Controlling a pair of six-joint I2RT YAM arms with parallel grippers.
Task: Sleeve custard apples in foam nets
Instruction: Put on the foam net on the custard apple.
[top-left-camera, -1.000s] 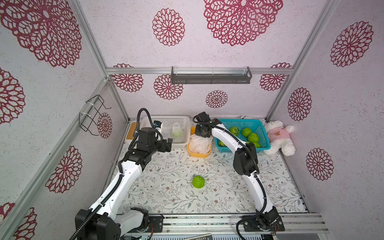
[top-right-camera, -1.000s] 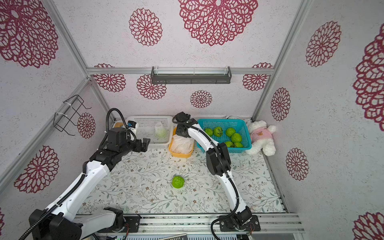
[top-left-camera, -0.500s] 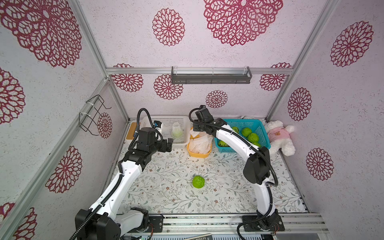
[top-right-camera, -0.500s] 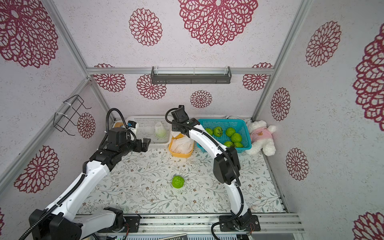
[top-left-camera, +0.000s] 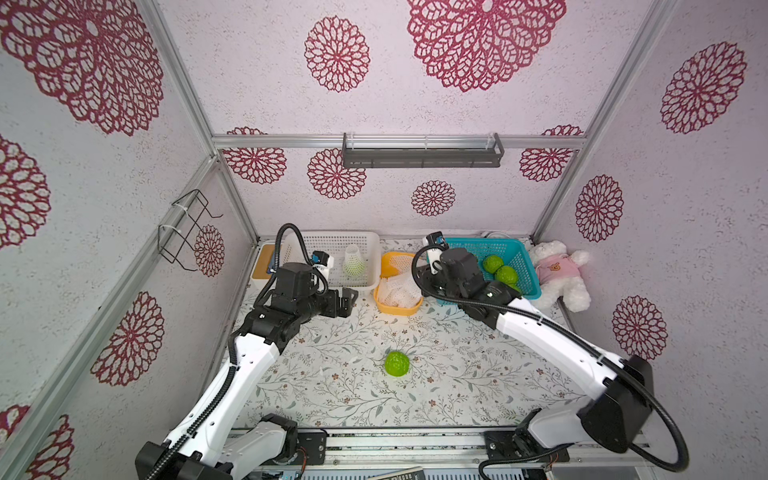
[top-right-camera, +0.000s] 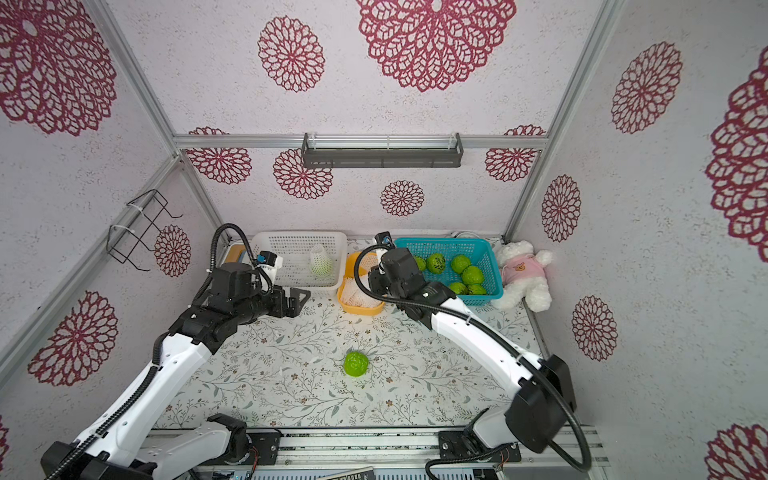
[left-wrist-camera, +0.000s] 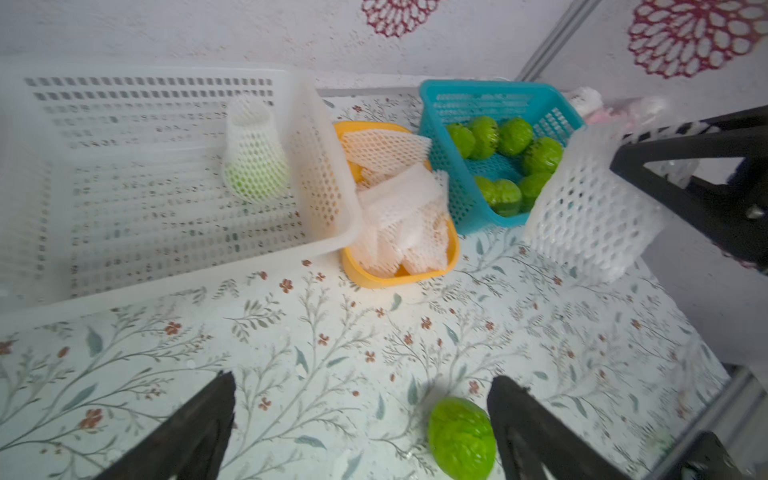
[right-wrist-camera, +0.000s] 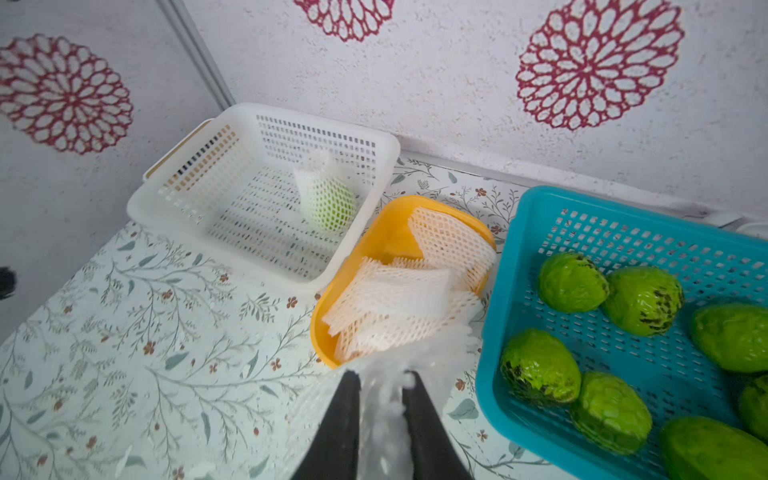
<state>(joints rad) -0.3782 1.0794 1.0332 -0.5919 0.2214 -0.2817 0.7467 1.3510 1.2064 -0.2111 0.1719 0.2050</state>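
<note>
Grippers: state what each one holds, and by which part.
The right gripper pinches a white foam mesh net sleeve by one edge between its jaws. The left gripper is open, holding nothing.

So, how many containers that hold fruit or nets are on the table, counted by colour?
white basket: 1
teal basket: 1
yellow tub: 1
Total: 3

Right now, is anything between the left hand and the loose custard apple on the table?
Nothing visible does. The open left hand hovers over bare tablecloth, and the custard apple lies alone on it.
</note>
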